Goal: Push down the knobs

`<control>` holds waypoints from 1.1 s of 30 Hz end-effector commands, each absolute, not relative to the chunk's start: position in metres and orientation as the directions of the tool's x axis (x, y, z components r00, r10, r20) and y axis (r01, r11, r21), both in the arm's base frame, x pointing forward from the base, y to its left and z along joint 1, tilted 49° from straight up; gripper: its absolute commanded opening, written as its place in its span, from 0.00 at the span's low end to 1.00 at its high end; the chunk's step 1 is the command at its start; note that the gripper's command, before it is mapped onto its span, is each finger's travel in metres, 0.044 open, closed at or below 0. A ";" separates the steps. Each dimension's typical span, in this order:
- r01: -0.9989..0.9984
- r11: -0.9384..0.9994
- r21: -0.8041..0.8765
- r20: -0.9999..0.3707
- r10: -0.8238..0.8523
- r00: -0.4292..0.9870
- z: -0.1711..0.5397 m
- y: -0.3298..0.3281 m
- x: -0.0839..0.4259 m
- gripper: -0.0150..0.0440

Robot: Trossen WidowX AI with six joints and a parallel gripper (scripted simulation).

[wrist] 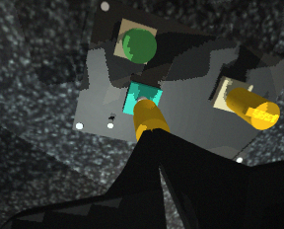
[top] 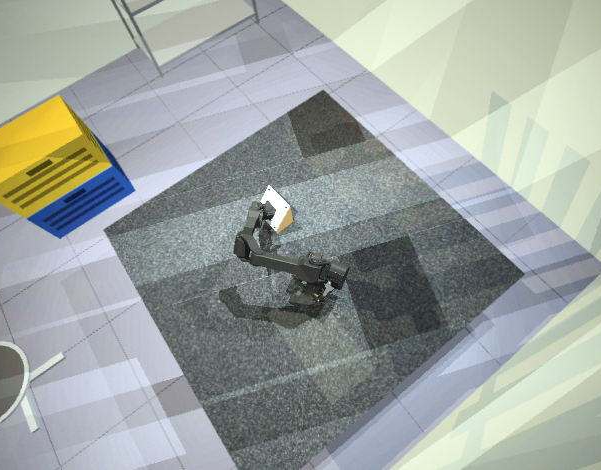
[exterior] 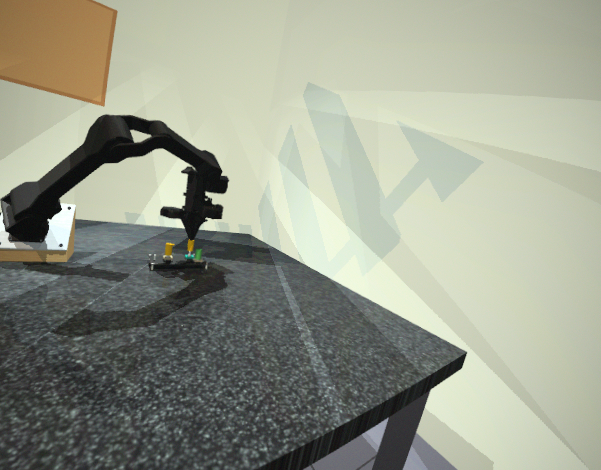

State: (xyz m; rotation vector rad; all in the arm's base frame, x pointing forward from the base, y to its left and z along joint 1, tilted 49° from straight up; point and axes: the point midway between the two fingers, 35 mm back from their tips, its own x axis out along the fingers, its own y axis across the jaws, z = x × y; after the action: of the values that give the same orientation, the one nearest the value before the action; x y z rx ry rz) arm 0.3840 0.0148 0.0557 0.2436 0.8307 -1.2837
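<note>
The circuit board (exterior: pixel 175 265) (wrist: pixel 186 114) stands low on the table. A yellow knob (exterior: pixel 190 245) (wrist: pixel 149 118) is on the shaft of the teal potentiometer (exterior: pixel 189 257) (wrist: pixel 131 101); a bit of pale shaft shows between them. My gripper (exterior: pixel 191 238) (wrist: pixel 152 137) is shut and empty, pointing down, its tips at the top of this knob; the exact contact is hidden. A second yellow knob (exterior: pixel 169 249) (wrist: pixel 250 109) stands upright over the cream potentiometer (wrist: pixel 221 101); whether a gap is under it I cannot tell.
A green round part (exterior: pixel 198 253) (wrist: pixel 140 45) stands on the board close to the teal potentiometer. A small clear part (exterior: pixel 151 257) is at the board's other end. The arm's base plate (exterior: pixel 62 227) (top: pixel 276 199) is behind.
</note>
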 end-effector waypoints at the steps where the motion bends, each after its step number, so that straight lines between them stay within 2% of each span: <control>1: 0.918 0.281 -0.281 -0.659 -0.751 0.028 0.049 0.001 0.386 0.25; 33: 0.918 0.281 -0.281 -0.659 -0.751 0.028 0.045 -0.004 0.386 0.25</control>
State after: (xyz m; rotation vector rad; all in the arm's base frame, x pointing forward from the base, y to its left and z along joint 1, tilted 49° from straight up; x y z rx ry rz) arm 0.3841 0.0082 0.0499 0.2390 0.8313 -1.2846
